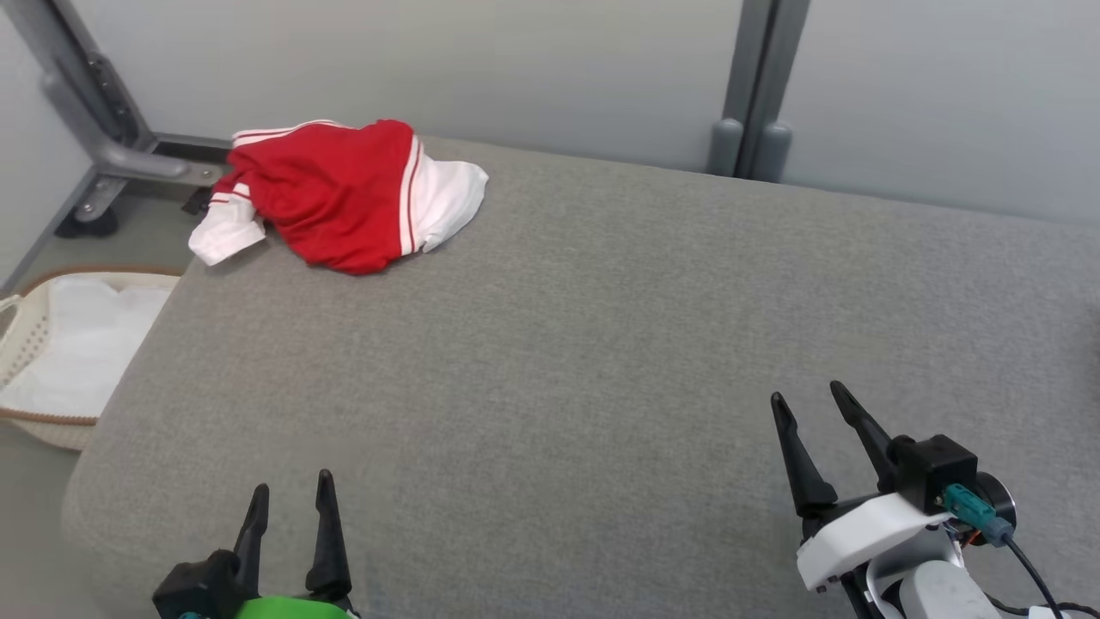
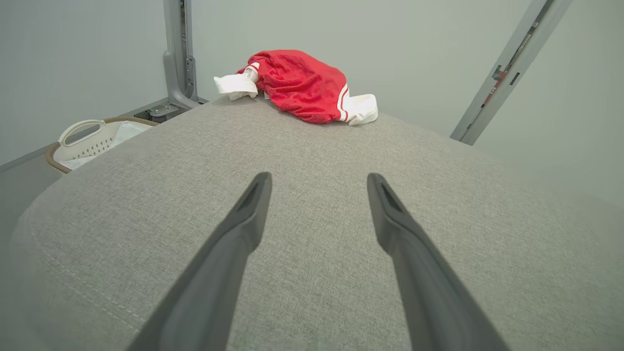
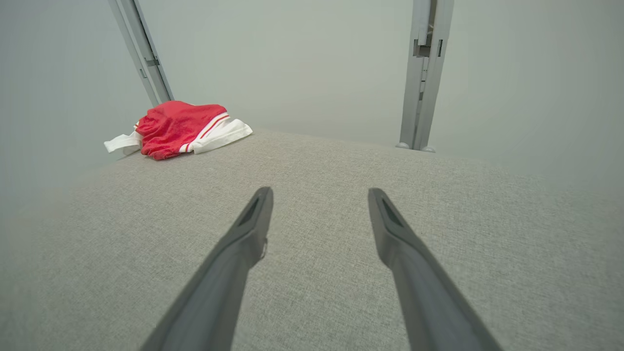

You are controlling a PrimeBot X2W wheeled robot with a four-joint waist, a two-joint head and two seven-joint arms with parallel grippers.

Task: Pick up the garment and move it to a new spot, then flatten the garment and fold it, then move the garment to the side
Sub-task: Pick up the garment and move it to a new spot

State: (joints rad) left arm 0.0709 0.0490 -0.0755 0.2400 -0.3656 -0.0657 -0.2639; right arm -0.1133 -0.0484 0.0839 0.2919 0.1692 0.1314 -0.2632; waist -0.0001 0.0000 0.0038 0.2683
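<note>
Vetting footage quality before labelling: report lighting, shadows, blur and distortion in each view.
Head view: soft even light, faint shadow under the garment, no glare. Left wrist view: wide-angle bulge curves the grey cushion; the left tool looms oversized near the lens. Right wrist view: same bulge, hazy edges, garment crisp.

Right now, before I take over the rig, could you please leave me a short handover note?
Left gripper: open, empty, over the near edge of the grey table.
Right gripper: open, empty, over the near right part of the table.
Garment: red and white, bunched at the far left corner, apart from both grippers.
Basket: on the floor to the left of the table.
Done: nothing evident; the garment is neither flat nor neatly folded.
Left: pick it up, move it, flatten, fold, set it aside.
</note>
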